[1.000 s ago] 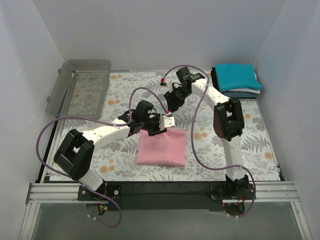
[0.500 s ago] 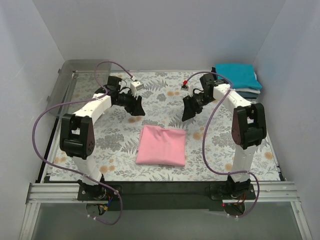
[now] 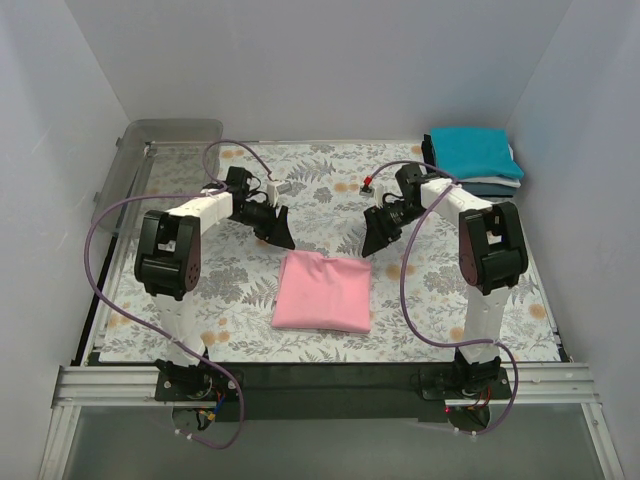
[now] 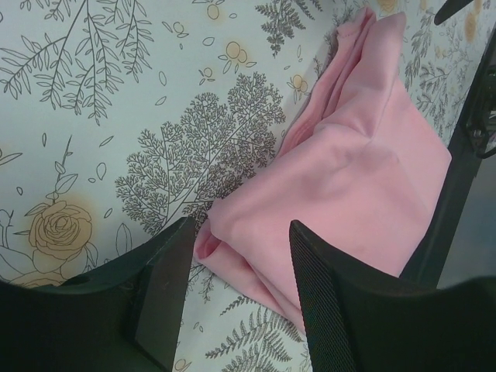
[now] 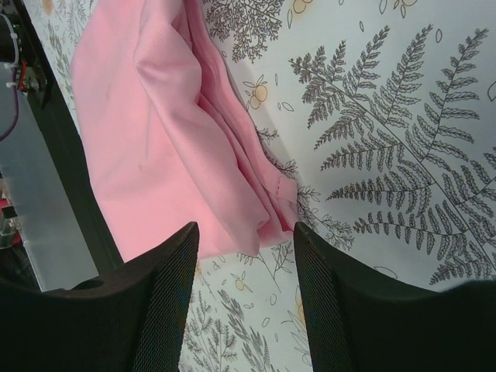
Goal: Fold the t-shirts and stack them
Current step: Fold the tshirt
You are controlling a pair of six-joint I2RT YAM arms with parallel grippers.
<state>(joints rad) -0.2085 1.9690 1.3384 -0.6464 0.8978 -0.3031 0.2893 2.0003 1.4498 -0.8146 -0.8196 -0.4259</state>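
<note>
Setup is sitting inside a plain white booth, with bare walls [image 3: 320,70] closing it in on the left, far and right sides. The tabletop [image 3: 230,290] is wearing a pale floral cloth with grey ferns, leafy sprigs and little orange-yellow roses dotted around, and it's lying pretty flat. A black strip [image 3: 330,375] is running along the near edge, with an aluminium rail [image 3: 100,384] beside it where both arm bases are sitting. A smoky clear plastic bin [image 3: 165,175] is sitting at the far left corner, up by the left wall.

The pink shirt [image 3: 323,291] is lying around the middle of the tabletop, a bit toward the near edge, folded into a rough rectangle. In the wrist views its far edge is showing bunched layers rather than one crisp fold. The other shirts are sitting in a stack [image 3: 478,165] in the far right corner, with the teal shirt [image 3: 475,148] on top and darker shirts [image 3: 488,187] peeking out underneath.

The left arm [image 3: 205,207] is reaching in from the left, with the left jaws pointing down just beside the pink shirt's far left corner. The right arm [image 3: 450,198] is mirroring that, with the right jaws at the far right corner. Both sets of jaws are standing apart and holding nothing. Each wrist view is showing two black fingers [image 4: 325,302] spread, with a shirt corner and patterned cloth in the gap. The tips aren't touching the cloth. Purple cables [image 3: 403,285] are looping off both arms.
</note>
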